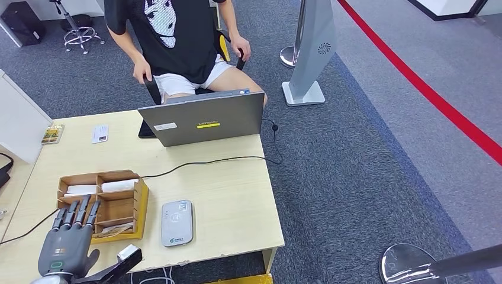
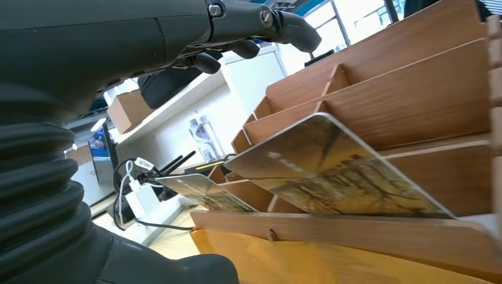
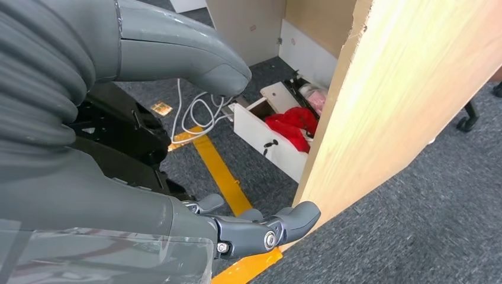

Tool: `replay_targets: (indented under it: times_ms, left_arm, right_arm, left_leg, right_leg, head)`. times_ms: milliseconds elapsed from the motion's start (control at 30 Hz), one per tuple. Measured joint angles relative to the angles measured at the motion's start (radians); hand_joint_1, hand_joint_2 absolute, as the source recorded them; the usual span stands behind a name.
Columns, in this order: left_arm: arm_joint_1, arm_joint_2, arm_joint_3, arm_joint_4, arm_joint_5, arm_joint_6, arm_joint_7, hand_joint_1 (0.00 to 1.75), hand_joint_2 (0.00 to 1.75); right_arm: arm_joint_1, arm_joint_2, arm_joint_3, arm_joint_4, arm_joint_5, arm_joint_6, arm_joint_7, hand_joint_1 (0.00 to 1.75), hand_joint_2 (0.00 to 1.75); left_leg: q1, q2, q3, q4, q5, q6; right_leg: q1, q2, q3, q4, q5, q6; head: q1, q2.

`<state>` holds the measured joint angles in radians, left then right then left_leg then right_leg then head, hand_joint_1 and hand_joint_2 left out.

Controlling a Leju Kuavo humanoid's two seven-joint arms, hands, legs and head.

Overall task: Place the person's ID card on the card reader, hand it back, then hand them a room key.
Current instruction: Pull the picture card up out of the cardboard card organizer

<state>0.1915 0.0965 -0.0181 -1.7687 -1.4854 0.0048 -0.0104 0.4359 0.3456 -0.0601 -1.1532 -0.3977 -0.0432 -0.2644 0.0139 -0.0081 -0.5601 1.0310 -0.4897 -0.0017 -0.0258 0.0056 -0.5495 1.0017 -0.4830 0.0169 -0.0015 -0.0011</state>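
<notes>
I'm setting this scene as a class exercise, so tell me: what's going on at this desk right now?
A robot stands at a desk opposite a seated person. Its left hand hovers, fingers spread, at the near edge of a wooden card holder with cards leaning in its slots; it holds nothing. The card reader beside the holder is bare. The right hand hangs below the desk edge, holding nothing. A laptop sits between robot and person.

Table point(image 1: 237, 195) holds laptop point(image 1: 204, 121), organizer point(image 1: 103, 204), card reader point(image 1: 177, 223).
</notes>
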Motion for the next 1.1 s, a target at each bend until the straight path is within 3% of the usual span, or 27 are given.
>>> replay_targets:
  times_ms: [267,700,1100]
  left_arm:
    - [0.004,-0.049,-0.048,0.002,-0.017,-0.028,0.031,0.00,1.75]
    - [0.003,-0.064,-0.070,-0.007,-0.013,-0.026,0.059,0.00,1.75]
    - [0.001,-0.042,0.011,-0.034,0.033,-0.023,0.046,0.00,1.75]
  right_arm:
    - [0.001,0.000,0.001,0.000,-0.010,-0.011,0.003,0.00,1.75]
    - [0.002,0.000,0.001,0.000,-0.010,-0.020,0.009,0.00,1.75]
    - [0.011,0.000,0.009,-0.014,-0.027,-0.055,0.024,0.00,1.75]
  left_leg:
    - [0.000,0.000,0.000,0.000,0.000,0.000]
    - [0.000,0.000,0.000,0.000,0.000,0.000]
    - [0.000,0.000,0.000,0.000,0.000,0.000]
  right_leg:
    - [0.000,0.000,0.000,0.000,0.000,0.000]
    - [0.000,0.000,0.000,0.000,0.000,0.000]
    - [0.000,0.000,0.000,0.000,0.000,0.000]
  head:
    - [0.000,0.000]
    - [0.000,0.000]
    - [0.000,0.000]
